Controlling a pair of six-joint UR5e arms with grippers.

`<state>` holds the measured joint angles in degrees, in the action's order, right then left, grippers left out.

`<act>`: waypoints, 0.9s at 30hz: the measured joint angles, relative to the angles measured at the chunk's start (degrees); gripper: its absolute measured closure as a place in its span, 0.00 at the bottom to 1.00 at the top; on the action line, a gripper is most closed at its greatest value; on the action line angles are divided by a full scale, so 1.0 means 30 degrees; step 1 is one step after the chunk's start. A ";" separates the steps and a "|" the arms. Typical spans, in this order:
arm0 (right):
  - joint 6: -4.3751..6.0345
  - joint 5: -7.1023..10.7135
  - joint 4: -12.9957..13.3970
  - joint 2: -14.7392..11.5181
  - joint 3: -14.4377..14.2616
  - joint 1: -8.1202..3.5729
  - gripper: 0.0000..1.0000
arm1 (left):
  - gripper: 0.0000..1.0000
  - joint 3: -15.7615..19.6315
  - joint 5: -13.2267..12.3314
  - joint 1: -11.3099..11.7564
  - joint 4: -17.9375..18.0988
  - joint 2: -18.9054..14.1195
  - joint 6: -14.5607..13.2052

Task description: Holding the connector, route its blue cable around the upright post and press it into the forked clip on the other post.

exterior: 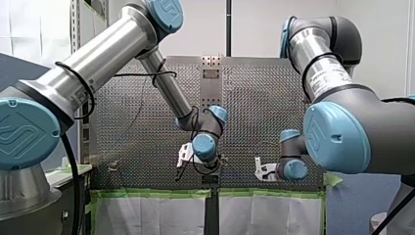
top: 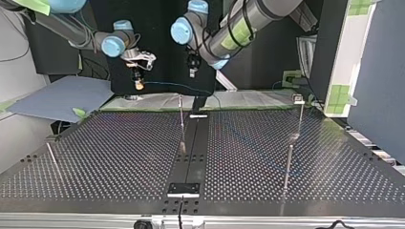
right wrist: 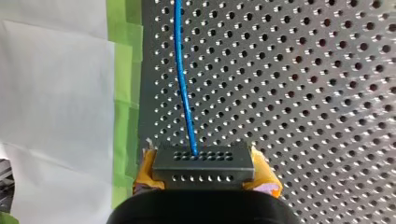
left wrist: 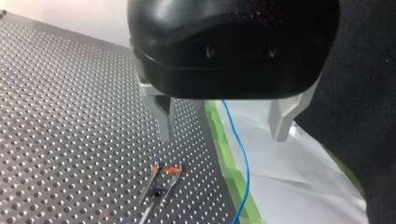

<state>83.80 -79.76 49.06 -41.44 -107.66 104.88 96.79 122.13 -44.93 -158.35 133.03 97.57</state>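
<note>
Right wrist view: your right gripper (right wrist: 205, 170) is clamped on the connector (right wrist: 204, 163), with yellow pads (right wrist: 266, 176) at both ends. The blue cable (right wrist: 183, 84) exits its face and runs off toward 12 o'clock over the perforated table (right wrist: 303, 70).

Left wrist view: your left gripper (left wrist: 222, 135) is spread wide with nothing in it, and the cable passes below the gap. The forked clip (left wrist: 161, 179) sits further out, at 9 o'clock of the cable, clear of it. I'd say the cable is already around the upright post but not yet pressed into the clip.

Risks:
- The cable snags on those open fingers (left wrist: 164, 116) as you swing.
- Tension twists the connector in the pads.
- A shallow approach rides over the fork instead of seating.
</note>
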 joint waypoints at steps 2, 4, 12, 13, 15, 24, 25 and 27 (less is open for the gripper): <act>0.0095 0.0040 0.0268 -0.0299 -0.0298 -0.0068 1.00 | 0.00 0.0108 0.0166 -0.0095 0.0093 -0.0001 0.0007; 0.0280 0.0070 0.0529 -0.0576 -0.0566 -0.0110 1.00 | 0.00 0.0335 0.0274 -0.0174 0.0310 -0.0003 0.0027; 0.0524 0.0333 0.0996 -0.1354 -0.0983 0.0106 1.00 | 0.00 0.1178 0.0319 -0.0229 0.1450 -0.0007 0.0090; 0.0516 0.0342 0.1025 -0.1366 -0.1030 0.0129 1.00 | 0.00 0.1202 0.0320 -0.0231 0.1527 -0.0007 0.0101; 0.0502 0.0353 0.1148 -0.1387 -0.1167 0.0174 1.00 | 0.00 0.1231 0.0320 -0.0240 0.1684 -0.0007 0.0134; 0.0482 0.0529 0.1856 -0.1394 -0.1803 0.0317 1.00 | 0.00 0.1249 0.0093 -0.0292 0.2681 0.0013 0.0511; 0.0468 0.0606 0.1903 -0.1397 -0.1850 0.0343 1.00 | 0.00 0.1250 0.0016 -0.0309 0.2807 0.0014 0.0544; 0.0436 0.0836 0.2088 -0.1398 -0.1972 0.0396 1.00 | 0.00 0.1296 -0.0109 -0.0334 0.3092 0.0015 0.0650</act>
<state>85.11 -77.25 55.33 -45.63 -113.57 106.07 100.67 121.80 -45.93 -149.07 133.07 99.53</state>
